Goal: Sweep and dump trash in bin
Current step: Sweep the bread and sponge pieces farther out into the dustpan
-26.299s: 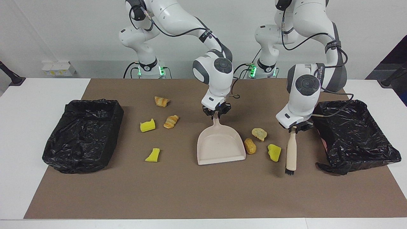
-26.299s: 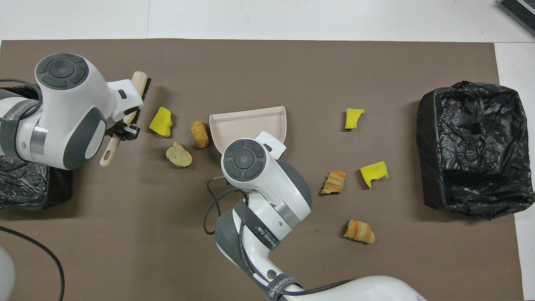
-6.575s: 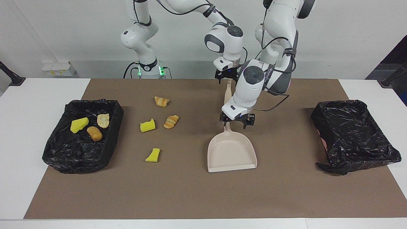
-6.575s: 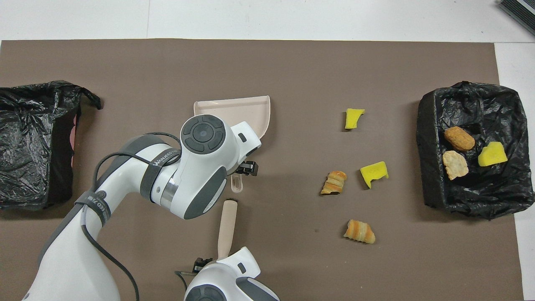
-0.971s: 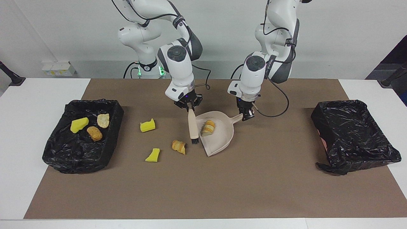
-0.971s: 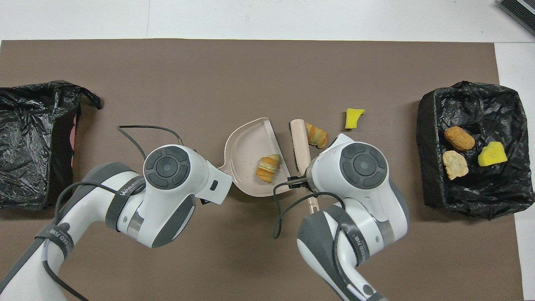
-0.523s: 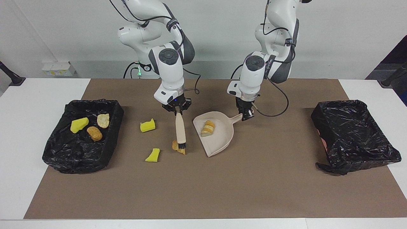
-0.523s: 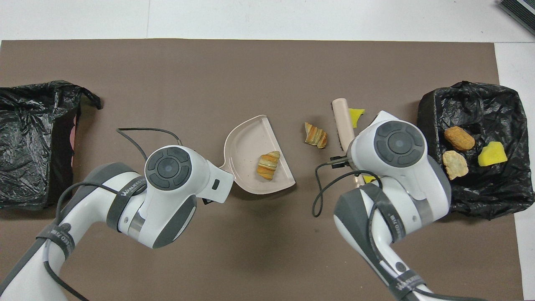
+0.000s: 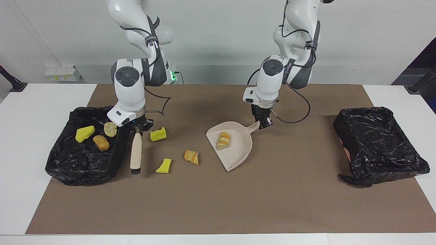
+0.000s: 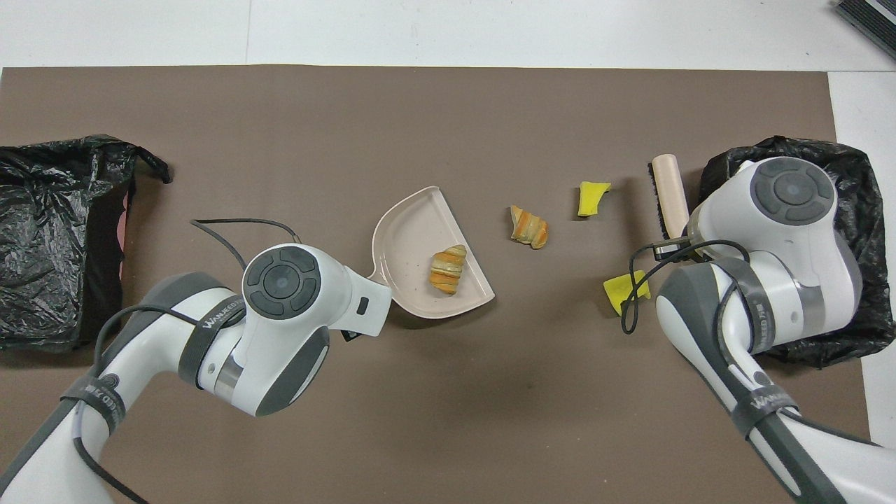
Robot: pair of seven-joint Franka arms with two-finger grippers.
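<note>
The right gripper [image 9: 137,128] pinches a beige wooden brush [image 9: 136,153], bristles down beside the black-lined bin [image 9: 89,170]. The left gripper [image 9: 263,121], clamped, grips the beige plastic dustpan [image 9: 238,149] carrying one croissant piece [image 9: 223,141]. At the dustpan's nine o'clock in the facing view lie another croissant [image 9: 191,157] and two yellow foam chunks [image 9: 158,134]. Arm lettering, probably "WANJEED", is barely legible.

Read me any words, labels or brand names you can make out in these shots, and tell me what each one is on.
"WANJEED": on the grey band of the left arm, partly curved out of sight in the overhead view.
"WANJEED": on the grey band of the right arm, also only partly legible.
Small lettering on the left arm's band in the facing view: too small to read.
Dustpan, brush, bins: no text.
</note>
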